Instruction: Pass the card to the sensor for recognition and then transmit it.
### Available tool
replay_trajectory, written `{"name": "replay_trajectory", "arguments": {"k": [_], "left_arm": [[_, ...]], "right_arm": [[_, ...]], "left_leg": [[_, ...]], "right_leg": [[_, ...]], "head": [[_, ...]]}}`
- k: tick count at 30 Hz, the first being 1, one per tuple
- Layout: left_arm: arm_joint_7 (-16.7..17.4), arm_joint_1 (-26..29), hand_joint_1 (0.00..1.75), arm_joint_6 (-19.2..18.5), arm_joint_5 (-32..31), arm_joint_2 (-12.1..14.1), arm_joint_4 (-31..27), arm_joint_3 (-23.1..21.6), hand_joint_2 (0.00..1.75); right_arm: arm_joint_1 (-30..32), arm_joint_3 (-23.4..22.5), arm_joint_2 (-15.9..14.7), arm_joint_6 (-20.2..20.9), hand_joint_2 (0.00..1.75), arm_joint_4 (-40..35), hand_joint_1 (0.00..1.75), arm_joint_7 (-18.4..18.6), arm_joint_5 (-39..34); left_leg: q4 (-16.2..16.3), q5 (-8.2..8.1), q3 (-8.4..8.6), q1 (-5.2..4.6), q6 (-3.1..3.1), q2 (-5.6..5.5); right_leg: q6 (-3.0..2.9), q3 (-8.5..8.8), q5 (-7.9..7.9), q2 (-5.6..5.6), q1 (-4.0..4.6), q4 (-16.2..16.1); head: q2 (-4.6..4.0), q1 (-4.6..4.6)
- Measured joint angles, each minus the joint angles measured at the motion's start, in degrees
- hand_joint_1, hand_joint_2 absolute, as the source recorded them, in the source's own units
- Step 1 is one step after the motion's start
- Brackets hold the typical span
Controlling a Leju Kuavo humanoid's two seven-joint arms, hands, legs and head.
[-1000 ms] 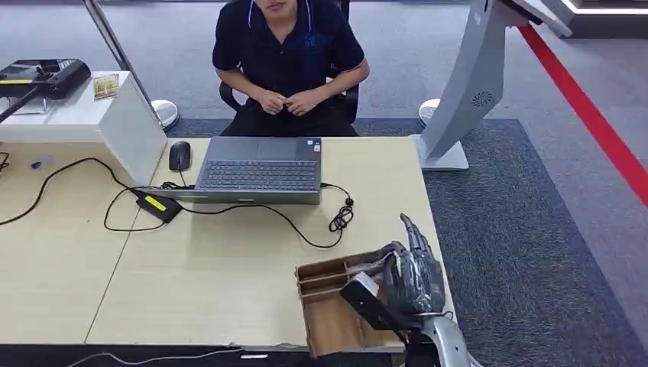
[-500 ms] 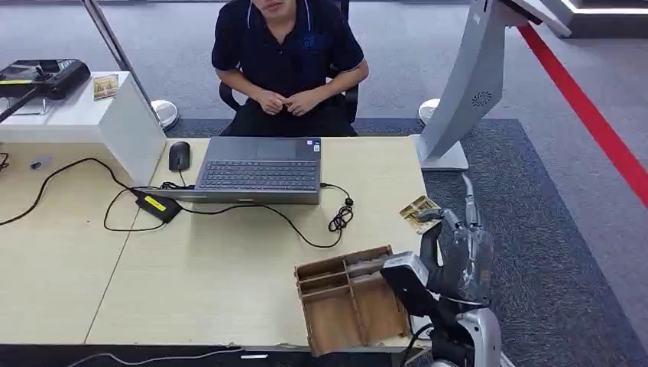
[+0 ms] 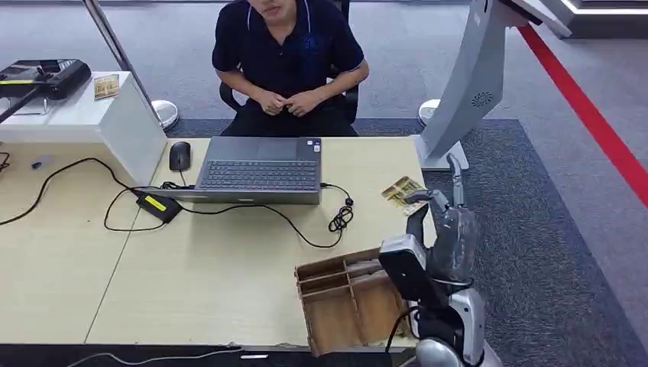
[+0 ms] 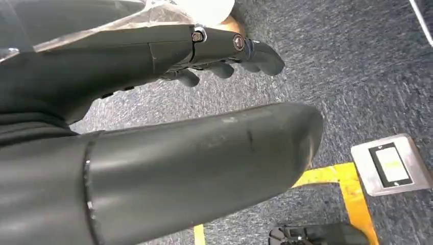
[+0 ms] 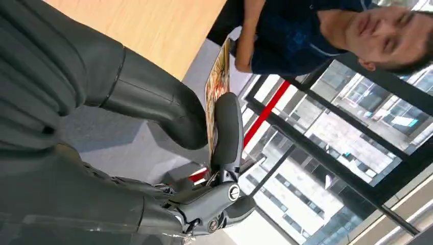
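While pinched in right robot hand (image 3: 442, 222), card (image 3: 403, 191) juts above table edge (image 3: 229, 260)

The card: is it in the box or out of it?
Out. The right hand pinches the card above the desk, beyond the box.

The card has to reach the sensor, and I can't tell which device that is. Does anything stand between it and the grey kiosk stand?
Nothing visible does. The right hand pinches the card above the table's far right corner, with open space up to the kiosk stand.
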Motion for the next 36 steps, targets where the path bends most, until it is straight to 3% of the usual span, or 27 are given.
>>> {"name": "replay_trajectory", "arguments": {"k": [16,36], "left_arm": [[0.0,-0.3,0.00,-0.3,-1.3,-0.3,0.0,-1.5,0.00],[0.0,-0.3,0.00,-0.5,-1.5,-0.3,0.0,-2.7,0.00]], "right_arm": [[-7.4,1.0,8.4,0.0,1.75,12.3,1.75,-5.7,-3.2],[-8.5,1.2,10.7,0.0,1.75,17.2,1.75,-6.1,-3.4]], "left_leg": [[0.0,0.01,0.01,0.00,-0.01,0.00],[0.0,0.01,0.03,0.00,-0.01,0.00]], "right_leg": [[-0.01,-0.02,0.01,0.00,0.00,0.0],[-0.01,-0.02,0.01,0.00,0.00,0.0]], "head": [[0.00,0.02],[0.00,0.00]]}}
